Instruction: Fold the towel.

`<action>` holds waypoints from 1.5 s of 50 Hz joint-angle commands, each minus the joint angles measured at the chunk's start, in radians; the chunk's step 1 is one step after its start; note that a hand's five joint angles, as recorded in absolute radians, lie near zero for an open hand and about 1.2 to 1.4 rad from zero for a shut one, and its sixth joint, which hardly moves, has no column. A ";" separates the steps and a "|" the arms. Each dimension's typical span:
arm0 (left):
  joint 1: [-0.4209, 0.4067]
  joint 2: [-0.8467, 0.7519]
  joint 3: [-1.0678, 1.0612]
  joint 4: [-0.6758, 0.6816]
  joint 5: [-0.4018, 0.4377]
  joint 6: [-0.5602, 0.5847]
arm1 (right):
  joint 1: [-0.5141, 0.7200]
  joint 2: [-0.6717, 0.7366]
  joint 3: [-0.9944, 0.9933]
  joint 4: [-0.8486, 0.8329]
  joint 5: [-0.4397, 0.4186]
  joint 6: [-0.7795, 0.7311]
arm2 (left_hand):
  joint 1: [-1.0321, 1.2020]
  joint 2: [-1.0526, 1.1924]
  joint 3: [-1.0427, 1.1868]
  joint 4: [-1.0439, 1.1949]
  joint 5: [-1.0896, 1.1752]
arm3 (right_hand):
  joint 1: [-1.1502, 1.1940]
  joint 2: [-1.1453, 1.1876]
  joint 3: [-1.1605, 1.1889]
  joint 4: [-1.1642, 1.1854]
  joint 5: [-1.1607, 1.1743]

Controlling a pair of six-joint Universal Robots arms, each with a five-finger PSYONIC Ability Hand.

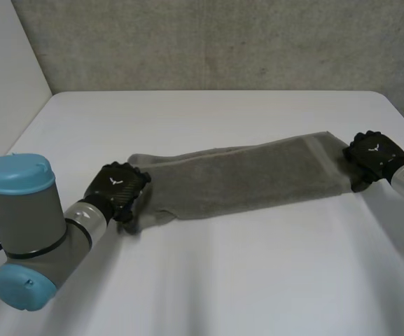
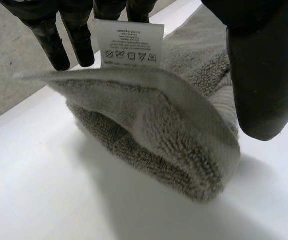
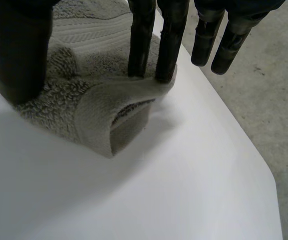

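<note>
A grey towel (image 1: 244, 178), folded into a long band, stretches across the white table (image 1: 223, 280). My left hand (image 1: 116, 189) is at its left end. In the left wrist view that end of the towel (image 2: 158, 130) is lifted off the table between the fingers (image 2: 79, 40) and the thumb (image 2: 263, 75), with a white care label (image 2: 129, 45) showing by the fingers. My right hand (image 1: 374, 155) is at the right end. There two fingers (image 3: 144, 40) press the hem while the thumb (image 3: 14, 50) sits on the towel (image 3: 94, 115), whose corner bunches up between them.
The table's right edge runs close beside the right hand, with grey floor (image 3: 263, 100) beyond it. A grey wall (image 1: 223, 42) stands behind the table's far edge. My left arm's elbow (image 1: 19, 231) is at the front left.
</note>
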 commanded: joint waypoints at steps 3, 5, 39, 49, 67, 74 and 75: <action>0.035 -0.005 -0.001 0.002 0.001 0.000 | -0.017 -0.029 0.002 0.006 -0.017 0.006 | 0.026 0.020 -0.050 -0.056 0.008 | 0.566 0.570 -0.035 -0.058 0.631; 0.037 -0.008 -0.001 0.002 0.001 0.000 | -0.017 -0.027 0.002 0.009 -0.020 0.006 | 0.026 0.020 -0.050 -0.056 0.008 | 0.693 0.697 -0.035 -0.058 0.758; 0.207 -0.078 0.072 0.016 0.010 0.107 | -0.172 -0.284 0.246 0.162 -0.120 -0.002 | 0.023 0.017 -0.050 -0.056 0.005 | 0.693 0.697 -0.035 -0.058 0.758; 0.256 -0.120 0.152 0.019 0.014 0.129 | -0.245 -0.333 0.338 0.172 -0.150 -0.095 | 0.020 0.014 -0.050 -0.056 0.002 | 0.693 0.697 -0.035 -0.058 0.758; 0.105 0.070 -0.012 -0.021 0.050 0.013 | -0.260 -0.369 0.413 0.187 -0.195 -0.107 | 0.020 0.014 -0.050 -0.056 0.002 | 0.693 0.697 -0.035 -0.058 0.758; 0.060 0.103 -0.038 -0.021 0.038 -0.127 | -0.257 -0.369 0.424 0.185 -0.195 -0.107 | 0.020 0.014 -0.050 -0.056 0.002 | 0.693 0.697 -0.035 -0.058 0.758; 0.054 0.103 -0.038 -0.018 0.037 -0.165 | -0.255 -0.369 0.427 0.185 -0.195 -0.107 | 0.020 0.014 -0.050 -0.056 0.002 | 0.693 0.697 -0.035 -0.058 0.758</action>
